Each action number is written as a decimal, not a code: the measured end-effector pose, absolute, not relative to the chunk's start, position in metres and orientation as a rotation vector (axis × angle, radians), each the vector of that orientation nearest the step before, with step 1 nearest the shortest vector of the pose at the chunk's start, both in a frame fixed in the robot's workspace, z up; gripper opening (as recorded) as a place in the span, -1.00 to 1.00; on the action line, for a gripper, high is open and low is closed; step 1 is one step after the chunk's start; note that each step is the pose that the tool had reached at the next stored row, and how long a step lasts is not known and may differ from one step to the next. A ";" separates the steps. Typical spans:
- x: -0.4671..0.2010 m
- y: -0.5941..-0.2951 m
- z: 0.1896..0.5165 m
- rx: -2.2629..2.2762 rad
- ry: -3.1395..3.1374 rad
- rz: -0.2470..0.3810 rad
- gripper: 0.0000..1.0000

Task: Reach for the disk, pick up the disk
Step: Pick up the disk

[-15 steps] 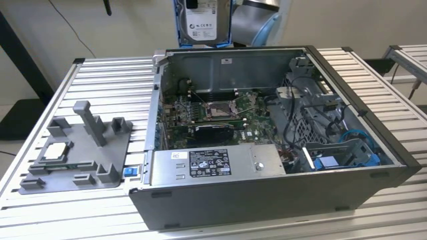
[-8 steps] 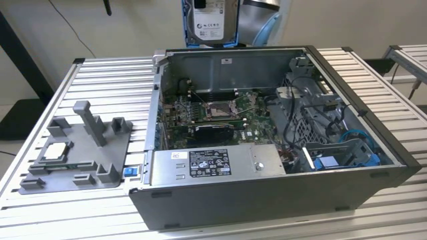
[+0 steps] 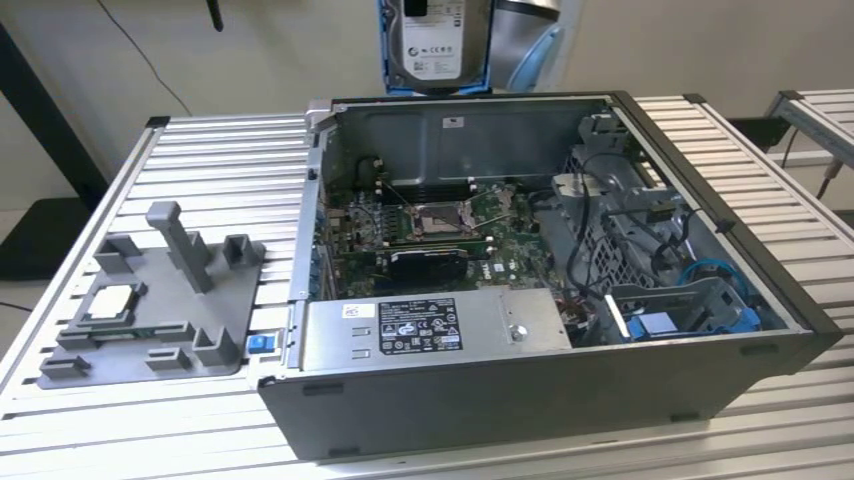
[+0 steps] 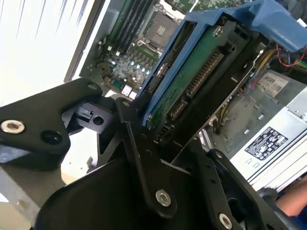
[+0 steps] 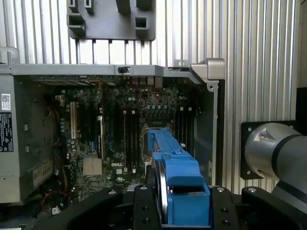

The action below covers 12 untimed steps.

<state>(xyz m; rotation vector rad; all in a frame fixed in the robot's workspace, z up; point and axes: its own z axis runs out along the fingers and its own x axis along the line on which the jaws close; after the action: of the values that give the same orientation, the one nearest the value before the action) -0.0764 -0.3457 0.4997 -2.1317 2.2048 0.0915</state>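
1. One gripper (image 4: 160, 132) was pinching the disk (image 4: 192, 81). In the second wrist view its black fingers (image 4: 134, 134) were pressed against one end of the drive's blue bracket, and the green circuit board faced the camera.
2. In the exterior view the disk (image 3: 434, 45) hung in the air with its label side showing. It was clear of the table (image 3: 214, 140) and above the wall of the open computer case (image 3: 534, 400) that lay towards the table's far edge.
3. In the first wrist view the disk (image 5: 180, 179) appeared edge-on, with its blue bracket over the motherboard (image 5: 129, 124) well below.
4. The case lay on its side on the ribbed metal table, with a power supply (image 3: 441, 325) against its near wall.
5. A grey fixture (image 3: 160, 300) sat near the table's edge at the exterior view's left and carried a small square chip (image 3: 110, 300).
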 end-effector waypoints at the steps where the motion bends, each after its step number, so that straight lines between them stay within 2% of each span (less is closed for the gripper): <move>1: -0.075 -0.346 0.500 -2.132 2.205 0.092 -1.00; 12: -0.049 -0.346 0.500 -2.132 2.205 0.091 -1.00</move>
<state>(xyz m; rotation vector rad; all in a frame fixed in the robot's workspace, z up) -0.0486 -0.3457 0.4997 -2.1317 2.2048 0.0915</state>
